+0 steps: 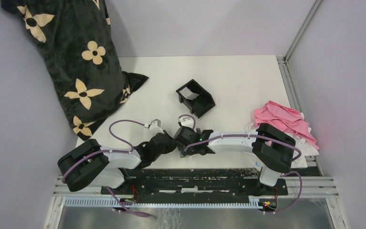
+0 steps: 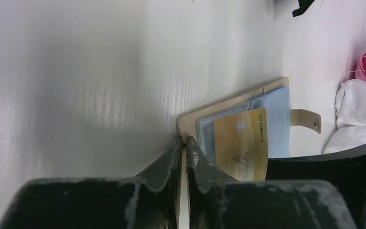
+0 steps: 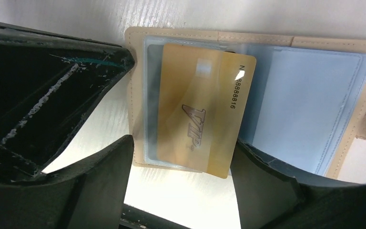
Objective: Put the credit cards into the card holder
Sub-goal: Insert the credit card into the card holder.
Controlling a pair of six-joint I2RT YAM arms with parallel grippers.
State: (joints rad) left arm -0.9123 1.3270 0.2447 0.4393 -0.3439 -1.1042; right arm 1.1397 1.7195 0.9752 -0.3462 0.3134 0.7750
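The tan card holder (image 3: 134, 86) lies open on the white table, its pale blue sleeves (image 3: 305, 105) facing up and its snap tab (image 2: 305, 118) sticking out. A golden-yellow credit card (image 3: 198, 109) sits partly inside a clear sleeve, one long edge still outside. My left gripper (image 2: 182, 140) is shut on the holder's tan edge (image 2: 187, 125). My right gripper (image 3: 181, 148) stands open, its fingers (image 3: 262, 176) on either side of the golden card without touching it. A pale grey-white card (image 1: 189, 92) lies in the black tray. In the top view both grippers (image 1: 183, 138) cover the holder.
The black two-compartment tray (image 1: 201, 101) stands behind the grippers at mid-table. A pink and white cloth heap (image 1: 283, 121) lies at the right edge. A black blanket with cream flowers (image 1: 76, 62) hangs over the back left corner.
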